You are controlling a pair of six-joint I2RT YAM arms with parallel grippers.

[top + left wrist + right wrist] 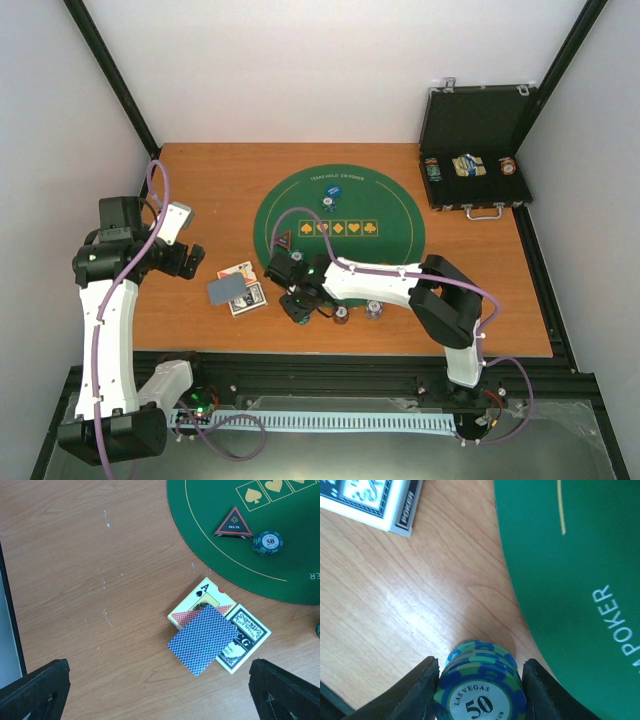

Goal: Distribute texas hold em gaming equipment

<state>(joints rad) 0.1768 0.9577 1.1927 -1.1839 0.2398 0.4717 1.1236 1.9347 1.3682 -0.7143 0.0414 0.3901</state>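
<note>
You are at the grasp of a short stack of blue-and-green striped round poker chips (pixel 481 692), marked 50. It stands on the brown wooden table (pixel 390 600), just beside the edge of the round green felt mat (pixel 570 580).

By my judgement, what matters here is a square, level pinch. Set the fingers low enough to catch the bottom chip and squeeze evenly so the stack does not shear. Then lift straight up before you carry it toward the mat. The black-and-white printed pack (pixel 370 500) lies apart from the stack, so you have room.

Your right gripper (pixel 480 672) stands partly closed. Its two black fingers (pixel 415 690) sit against opposite sides of the stack, clasping it as far as I can judge, and the stack rests on the wood.

Your left gripper (pixel 157 672) gapes wide and empty above the blue-backed playing card (pixel 202 640).
</note>
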